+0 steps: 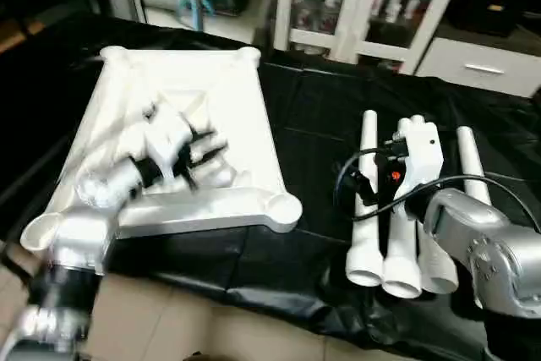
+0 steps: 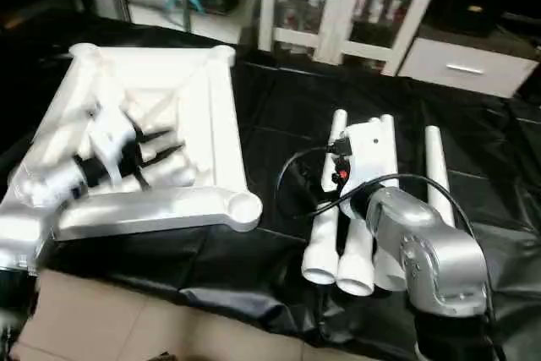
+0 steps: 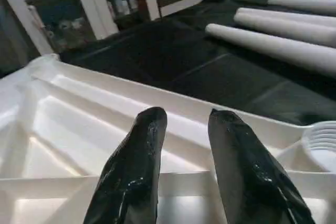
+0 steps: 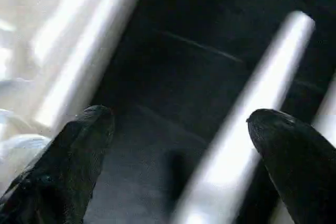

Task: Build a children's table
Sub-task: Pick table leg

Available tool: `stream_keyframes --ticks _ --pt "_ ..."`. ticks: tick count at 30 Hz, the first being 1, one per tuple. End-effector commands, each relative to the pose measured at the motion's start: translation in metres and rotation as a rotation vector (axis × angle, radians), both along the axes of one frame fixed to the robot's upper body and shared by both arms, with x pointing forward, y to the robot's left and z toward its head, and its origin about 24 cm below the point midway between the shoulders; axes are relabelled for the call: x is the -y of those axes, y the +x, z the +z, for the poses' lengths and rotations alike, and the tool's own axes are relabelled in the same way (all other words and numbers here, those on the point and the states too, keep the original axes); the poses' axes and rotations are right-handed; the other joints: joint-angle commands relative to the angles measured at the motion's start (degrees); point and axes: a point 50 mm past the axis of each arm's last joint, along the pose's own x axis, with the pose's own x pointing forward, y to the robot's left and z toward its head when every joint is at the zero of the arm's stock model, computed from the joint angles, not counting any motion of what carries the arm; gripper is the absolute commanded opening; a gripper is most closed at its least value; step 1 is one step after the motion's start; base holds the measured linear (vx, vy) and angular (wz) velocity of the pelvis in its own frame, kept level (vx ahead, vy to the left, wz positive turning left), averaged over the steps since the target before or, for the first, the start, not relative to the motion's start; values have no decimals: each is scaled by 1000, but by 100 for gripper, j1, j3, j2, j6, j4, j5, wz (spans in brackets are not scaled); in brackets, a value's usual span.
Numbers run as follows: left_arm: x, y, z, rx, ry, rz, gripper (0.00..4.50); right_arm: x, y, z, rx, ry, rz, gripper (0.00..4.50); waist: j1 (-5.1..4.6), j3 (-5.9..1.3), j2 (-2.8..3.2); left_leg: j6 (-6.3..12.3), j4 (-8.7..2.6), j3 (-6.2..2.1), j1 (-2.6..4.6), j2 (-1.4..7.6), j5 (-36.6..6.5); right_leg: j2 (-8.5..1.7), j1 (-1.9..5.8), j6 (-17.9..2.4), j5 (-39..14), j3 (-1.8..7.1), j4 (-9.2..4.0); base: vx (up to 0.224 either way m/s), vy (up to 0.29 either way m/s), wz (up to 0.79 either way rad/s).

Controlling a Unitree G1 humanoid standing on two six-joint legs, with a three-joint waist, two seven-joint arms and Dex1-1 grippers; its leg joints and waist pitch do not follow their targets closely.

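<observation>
Left end effector (image 3: pixel 184 145) is hovering part-open, empty, over the upturned top (image 1: pixel 245 107); right end effector (image 4: pixel 184 156) is gaping above the legs (image 1: pixel 368 200). Legs look light, stiff, slick: grasp mid-shaft.

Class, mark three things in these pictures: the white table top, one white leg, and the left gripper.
table top (image 1: pixel 245 107): left eye view, on its right rim.
leg (image 1: pixel 467 154): left eye view, rightmost tube, upper shaft.
left gripper (image 3: pixel 186 145): left wrist view, between its fingertips.
</observation>
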Motion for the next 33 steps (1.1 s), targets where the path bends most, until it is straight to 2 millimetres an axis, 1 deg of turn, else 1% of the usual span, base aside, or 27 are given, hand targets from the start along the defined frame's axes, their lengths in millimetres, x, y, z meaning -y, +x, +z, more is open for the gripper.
stream_keyframes --ticks 1,2,3,4,5,6,8,9,10,11,12,14,15,16,18,19,20,21,23,25,27,28,29,30,31,32,33 --pt "12 -3 6 25 -22 -27 162 5 3 -1 -55 -54 -39 450 10 -336 20 -197 -442 -116 45 326 -255 -500 277 -1121 90 321 -382 0 0 0" --pt "19 -8 4 17 -57 -40 162 4 5 -3 -111 -37 -48 450 9 -331 4 -198 -438 -109 49 329 -301 -512 274 -1095 -17 331 -385 0 0 0" --pt "22 -10 4 15 -67 -43 162 4 6 -4 -126 -31 -50 450 12 -328 -7 -202 -436 -107 50 326 -298 -505 264 -1056 -69 330 -396 0 0 0" --pt "26 -16 1 1 -34 -71 162 6 9 -7 -180 -52 -71 450 2 -328 -59 -197 -437 -97 49 324 -293 -501 265 -1034 -87 330 -405 0 0 0" --pt "26 -16 1 1 -34 -71 162 6 9 -7 -180 -52 -71 450 4 -331 -31 -201 -436 -111 49 323 -267 -502 265 -1025 -77 328 -385 0 0 0" --pt "31 -24 -2 -41 -16 -136 162 8 9 -12 -230 -67 -72 450 11 -332 -103 -190 -435 -100 47 317 -155 -501 267 -934 -38 329 -378 0 0 0" --pt "35 -35 -2 -90 -10 -225 162 8 8 -17 -287 -53 -68 450 13 -334 -95 -190 -433 -99 51 311 -62 -490 251 -899 55 321 -370 0 0 0" --pt "36 -40 -2 -125 -6 -269 162 9 8 -20 -312 -59 -76 450 16 -328 -133 -203 -438 -98 48 309 -40 -482 247 -878 68 315 -355 0 0 0" --pt "37 -42 -1 -136 -4 -280 162 9 8 -21 -321 -62 -81 450 10 -332 -117 -228 -437 -93 61 306 -29 -472 235 -888 82 309 -352 0 0 0" --pt "38 -45 0 -153 13 -312 162 10 7 -23 -346 -62 -92 450 -12 -315 -179 -252 -438 -81 60 306 -48 -455 229 -877 85 307 -369 0 0 0" --pt "40 -50 2 -171 39 -353 162 12 7 -27 -378 -68 -116 450 -9 -315 -195 -263 -440 -85 61 303 -32 -463 234 -868 79 307 -361 0 0 0" --pt "42 -54 3 -182 62 -391 162 12 7 -30 -403 -66 -129 450 -11 -299 -175 -300 -449 -82 61 304 -94 -471 225 -835 -44 312 -375 0 0 0" --pt "42 -54 3 -182 62 -391 162 12 7 -30 -403 -66 -129 450 -1 -301 -178 -333 -447 -77 74 308 -137 -473 219 -813 -74 315 -379 0 0 0" --pt "43 -56 4 -191 68 -408 162 10 7 -32 -414 -51 -131 450 -3 -304 -185 -345 -448 -78 68 306 -141 -473 229 -806 -64 317 -377 0 0 0" --pt "45 -58 7 -195 91 -434 162 4 6 -37 -444 -11 -115 450 -6 -311 -180 -383 -453 -81 76 305 -195 -471 220 -779 -95 314 -373 0 0 0" --pt "46 -59 7 -205 95 -442 162 3 6 -38 -448 -10 -116 450 -12 -306 -179 -395 -455 -84 68 300 -198 -470 225 -778 -100 314 -377 0 0 0" --pt "46 -60 8 -213 98 -454 162 2 5 -39 -457 3 -113 450 -16 -312 -177 -422 -454 -82 77 302 -198 -465 225 -772 -80 313 -371 0 0 0" --pt "47 -60 8 -216 98 -456 162 2 5 -39 -459 5 -113 450 -15 -310 -183 -435 -454 -84 67 300 -191 -463 233 -757 -60 314 -374 0 0 0" --pt "49 -65 9 -255 109 -497 162 1 4 -43 -484 14 -112 450 -11 -317 -171 -464 -454 -87 71 296 -181 -462 232 -744 -41 310 -361 0 0 0" --pt "51 -66 9 -269 115 -511 162 1 4 -46 -495 15 -117 450 -13 -320 -182 -475 -451 -82 72 296 -169 -458 234 -750 0 310 -359 0 0 0" --pt "53 -67 9 -267 128 -513 162 2 2 -50 -513 10 -119 450 -8 -317 -180 -483 -450 -80 65 290 -128 -451 239 -749 50 310 -363 0 0 0" --pt "54 -67 9 -267 128 -513 162 2 2 -50 -514 10 -120 450 -8 -320 -186 -484 -449 -82 58 290 -121 -454 249 -742 55 312 -361 0 0 0" --pt "56 -67 8 -260 138 -507 162 3 1 -54 -534 10 -129 450 -7 -323 -225 -467 -447 -80 55 292 -102 -461 257 -728 42 312 -363 0 0 0" --pt "56 -67 8 -260 138 -507 167 3 1 -54 -534 10 -129 432 -5 -321 -213 -459 -448 -82 56 291 -99 -462 256 -721 26 313 -362 0 0 0" --pt "56 -67 8 -258 143 -504 167 4 1 -55 -541 10 -133 432 -5 -327 -215 -448 -444 -81 57 292 -72 -463 256 -708 36 313 -362 0 0 0" --pt "56 -67 8 -258 146 -503 167 4 1 -56 -543 12 -135 432 -4 -323 -244 -432 -446 -82 56 293 -72 -463 255 -697 1 310 -363 0 0 0" --pt "56 -67 8 -256 152 -498 170 4 1 -58 -548 16 -137 411 -11 -325 -286 -424 -444 -77 55 295 -64 -462 255 -691 -25 307 -370 0 0 0"
